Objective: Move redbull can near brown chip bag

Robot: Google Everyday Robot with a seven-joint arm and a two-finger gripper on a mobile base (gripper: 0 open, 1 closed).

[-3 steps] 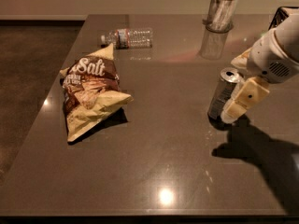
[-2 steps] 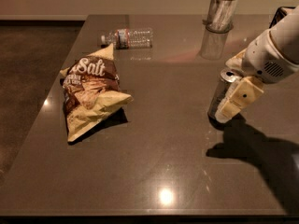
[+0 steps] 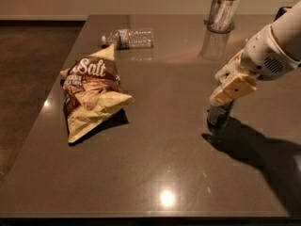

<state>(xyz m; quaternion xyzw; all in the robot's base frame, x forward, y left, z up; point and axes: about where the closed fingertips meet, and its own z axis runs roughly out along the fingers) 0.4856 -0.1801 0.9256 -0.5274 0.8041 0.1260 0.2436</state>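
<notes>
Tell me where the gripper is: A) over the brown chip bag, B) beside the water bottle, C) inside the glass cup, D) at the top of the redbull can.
D: the gripper sits over the top of the redbull can, well right of the brown chip bag.

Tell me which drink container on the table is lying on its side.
The clear water bottle at the far edge, beyond the chip bag. The glass cup and the redbull can stand upright; the claw sits over the can.
</notes>
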